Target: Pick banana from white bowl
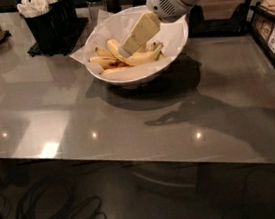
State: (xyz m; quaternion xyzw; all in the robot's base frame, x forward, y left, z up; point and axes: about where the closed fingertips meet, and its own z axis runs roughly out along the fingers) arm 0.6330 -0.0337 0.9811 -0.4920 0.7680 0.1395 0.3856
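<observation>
We have a single view, set high, looking down across the table (128,117) from beyond its near edge, at middling range. The gripper (128,48) sits upper centre of frame, over the white bowl (138,75).

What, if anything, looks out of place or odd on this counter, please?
Nothing stands out: the white bowl sits upright, the banana lies inside among smaller bananas, and the hand hangs just over it.
</observation>
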